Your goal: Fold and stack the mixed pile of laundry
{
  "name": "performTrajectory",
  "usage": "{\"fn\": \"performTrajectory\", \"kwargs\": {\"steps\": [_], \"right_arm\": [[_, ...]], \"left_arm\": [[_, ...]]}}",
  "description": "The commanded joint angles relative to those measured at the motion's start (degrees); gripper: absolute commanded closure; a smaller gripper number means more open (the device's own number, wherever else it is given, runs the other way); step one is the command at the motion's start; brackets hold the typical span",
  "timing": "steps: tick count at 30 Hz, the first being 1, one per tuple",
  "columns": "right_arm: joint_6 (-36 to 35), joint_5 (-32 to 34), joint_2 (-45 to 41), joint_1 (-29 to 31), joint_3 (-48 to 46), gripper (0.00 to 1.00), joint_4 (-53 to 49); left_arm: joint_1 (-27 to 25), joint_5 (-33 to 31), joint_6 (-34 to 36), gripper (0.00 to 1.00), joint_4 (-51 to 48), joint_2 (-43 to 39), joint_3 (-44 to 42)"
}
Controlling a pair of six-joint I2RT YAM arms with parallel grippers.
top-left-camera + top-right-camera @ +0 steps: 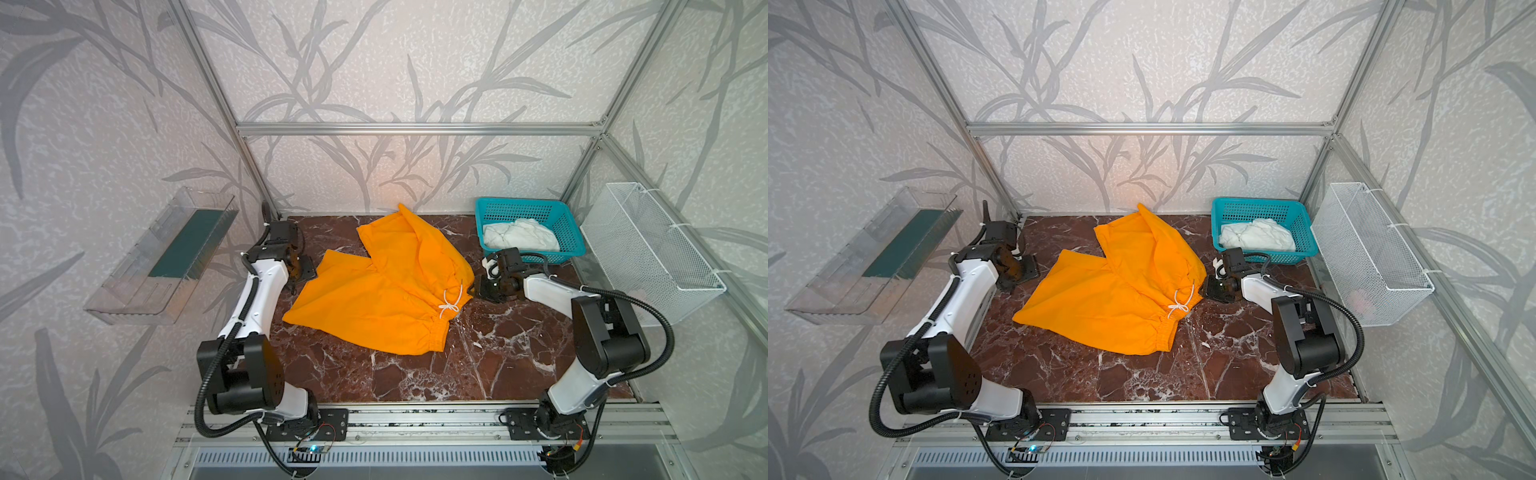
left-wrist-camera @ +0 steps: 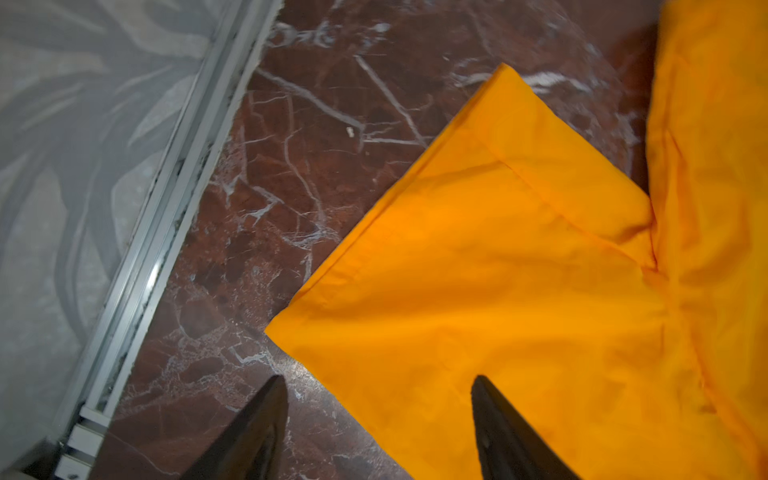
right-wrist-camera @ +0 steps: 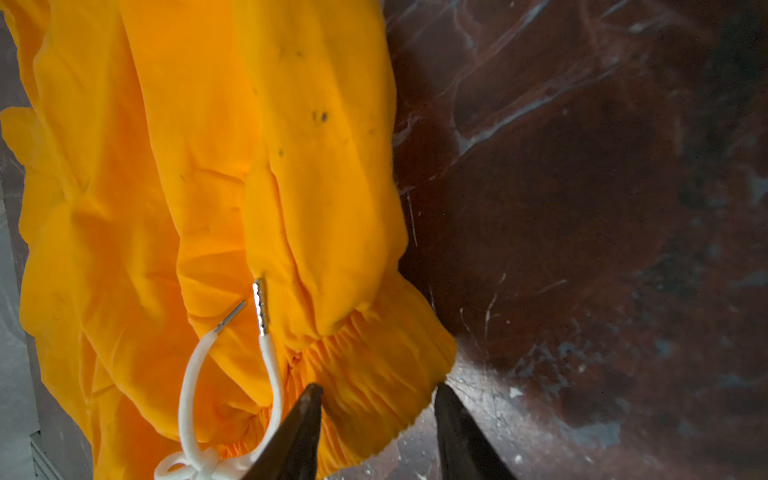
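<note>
Orange trousers point(image 1: 374, 299) lie spread over the middle of the dark red marble table point(image 1: 415, 374) in both top views. One leg runs toward the upper middle of the frame and the other out to the left. The gathered waistband sits at the lower right of the cloth, with a white drawstring point(image 1: 451, 301) tied in a bow.

The left claw point(image 1: 305, 272) is at the left edge of the cloth, just beside the hem of the leftward leg. In its wrist view the two dark fingers point(image 2: 257, 424) stand wide apart. One is over bare marble and the other over orange cloth, with the side edge of the leg running between them, and nothing is pinched.

The right claw point(image 1: 482, 286) is at the right edge of the trousers, beside the waistband corner. In its wrist view its fingers point(image 3: 295, 428) are parted about halfway and the ruffled waistband corner lies in the gap. I cannot tell whether the tips touch the cloth.

A crumpled white garment point(image 1: 519, 237) lies in the teal basket point(image 1: 519, 202) at the upper right of the table, just behind the right claw.
</note>
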Motion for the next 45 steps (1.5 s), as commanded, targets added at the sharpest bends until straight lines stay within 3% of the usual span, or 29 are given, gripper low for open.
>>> {"fn": "performTrajectory", "kwargs": {"steps": [1,4,8,12,18,25,31,37,45], "right_arm": [[1.47,-0.87,-0.59,0.29,1.05,0.52,1.10],[1.74,-1.52,-0.73,0.38,0.53,0.50,1.24],[2.00,-1.43,-0.72,0.90,0.49,0.50,1.35],[2.31,-1.42,-0.11,1.08,1.01,0.50,1.76],[2.86,-1.39,-0.11,1.52,1.08,0.50,1.99],[2.80,-0.43,-2.12,1.57,-0.32,0.50,0.92],[2.80,-1.02,-2.68,1.61,-1.30,0.50,1.48],[3.65,-2.20,-1.51,2.04,-1.51,0.51,3.10],[5.58,-3.03,-0.11,3.30,-2.20,0.53,5.76]], "left_arm": [[-9.85,3.92,4.06,0.25,-1.53,-4.99,-1.02],[-20.48,10.50,3.61,0.25,1.75,-7.46,-4.85],[-35.24,13.70,-1.58,0.26,9.00,-9.19,-10.99],[-47.21,10.39,-6.58,0.26,13.86,-7.83,-14.93],[-58.62,4.55,-11.39,0.25,18.16,-0.96,-14.92],[-65.12,0.00,-14.68,0.25,17.83,8.30,-9.11],[-66.91,-7.71,-20.71,0.27,11.05,15.99,-4.46],[-66.90,-10.93,-22.90,0.38,7.82,21.72,-1.51],[-66.76,-16.00,-23.75,0.66,-0.43,24.83,1.98]]}}
